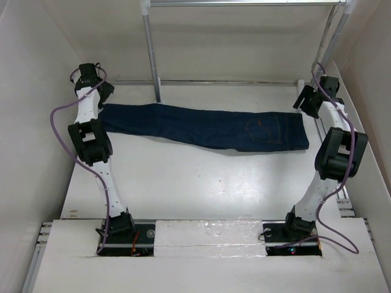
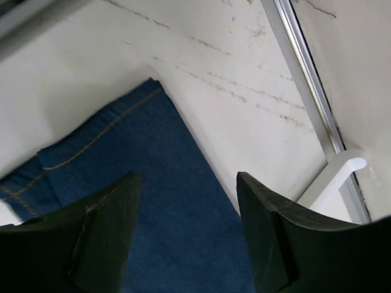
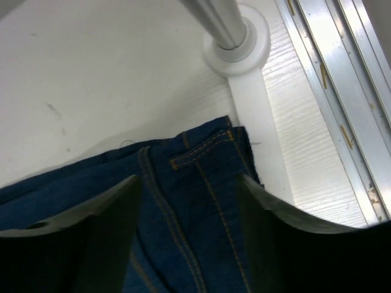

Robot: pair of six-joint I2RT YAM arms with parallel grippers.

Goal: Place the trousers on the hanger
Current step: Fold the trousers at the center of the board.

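Observation:
The dark navy trousers (image 1: pixel 208 127) lie flat across the back of the table, leg ends at the left and waistband at the right. My left gripper (image 1: pixel 102 97) is open just above the leg hem; in the left wrist view the gripper (image 2: pixel 186 183) has the blue cloth (image 2: pixel 171 201) between its spread fingers. My right gripper (image 1: pixel 303 101) is open over the waistband corner; in the right wrist view the gripper (image 3: pixel 189 183) straddles the stitched denim (image 3: pixel 195 183). Neither gripper holds the cloth. The hanger hangs at the right end of the rail.
A rack pole (image 1: pixel 151 52) stands behind the trousers, under a horizontal rail (image 1: pixel 244 3). Another pole's round white foot (image 3: pixel 238 43) sits just beyond the waistband, beside an aluminium track (image 3: pixel 342 91). White walls enclose the table on three sides.

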